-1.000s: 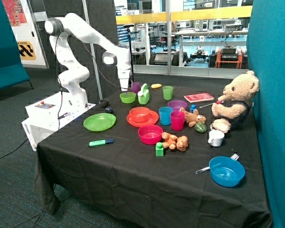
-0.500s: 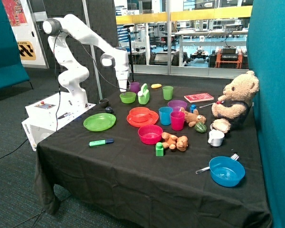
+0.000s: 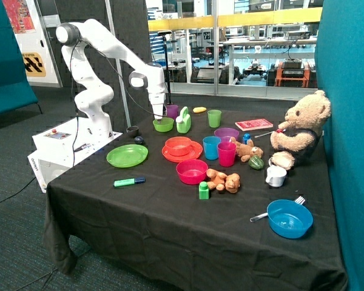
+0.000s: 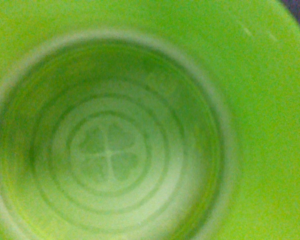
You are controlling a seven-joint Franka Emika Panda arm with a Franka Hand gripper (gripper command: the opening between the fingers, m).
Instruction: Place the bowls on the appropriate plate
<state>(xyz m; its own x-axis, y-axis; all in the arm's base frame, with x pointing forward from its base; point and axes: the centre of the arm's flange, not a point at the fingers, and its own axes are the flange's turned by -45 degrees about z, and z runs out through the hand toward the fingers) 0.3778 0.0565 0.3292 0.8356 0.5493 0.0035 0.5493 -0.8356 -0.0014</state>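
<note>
We see our end effector [image 3: 159,115] down in the lime green bowl [image 3: 163,125] behind the orange plate [image 3: 191,153]; whether it is spread or pinching, we cannot tell

Green bowl [image 4: 190,75] smooth glossy plastic; tablecloth [image 3: 170,224] matt black fabric; teddy bear [image 3: 300,130] plush.

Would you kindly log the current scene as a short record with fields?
end effector: low over the green bowl, right at its rim; finger state not visible
green bowl: on the black tablecloth beside the purple cup, not on a plate; fills the wrist view
orange bowl: sitting on the orange plate
green plate: nothing on it
progress: orange bowl placed; green bowl not yet moved
</note>
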